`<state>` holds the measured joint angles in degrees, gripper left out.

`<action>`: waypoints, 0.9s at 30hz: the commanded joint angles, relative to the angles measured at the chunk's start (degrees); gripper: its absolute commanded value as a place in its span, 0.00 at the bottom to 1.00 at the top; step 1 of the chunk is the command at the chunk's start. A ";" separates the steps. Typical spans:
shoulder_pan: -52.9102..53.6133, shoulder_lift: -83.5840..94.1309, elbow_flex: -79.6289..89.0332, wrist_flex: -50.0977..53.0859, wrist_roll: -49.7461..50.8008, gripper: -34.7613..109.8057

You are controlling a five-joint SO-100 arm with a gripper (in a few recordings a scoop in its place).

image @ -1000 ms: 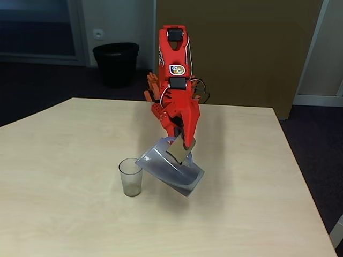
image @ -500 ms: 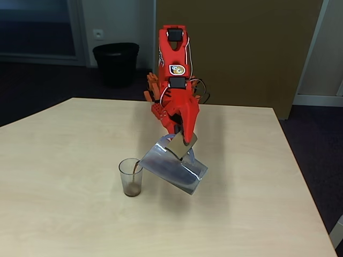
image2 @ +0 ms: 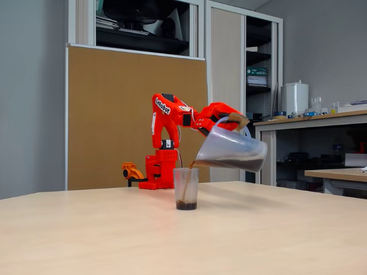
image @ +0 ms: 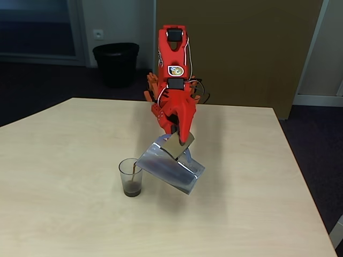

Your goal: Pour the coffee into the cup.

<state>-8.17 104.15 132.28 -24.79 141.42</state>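
Coffee (image2: 186, 204), dark brown, in cup (image: 130, 177)

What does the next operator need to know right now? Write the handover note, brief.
Gripper: shut on the jug's handle, holding the jug tilted, spout over the cup.
Cup: upright on the table, left of the jug in both fixed views.
Done: pour under way; a thin stream of coffee runs in, with a shallow dark layer at the cup's bottom.
Left: most coffee is in the jug; keep pouring, then right the jug.
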 commanded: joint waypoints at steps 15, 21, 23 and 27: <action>0.18 4.22 0.88 -4.22 4.22 0.24; 0.18 4.22 1.14 -4.66 5.10 0.24; 0.18 4.22 1.14 -4.75 5.45 0.24; 0.26 4.22 1.14 -5.01 5.89 0.24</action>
<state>-7.21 104.50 133.33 -27.42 145.99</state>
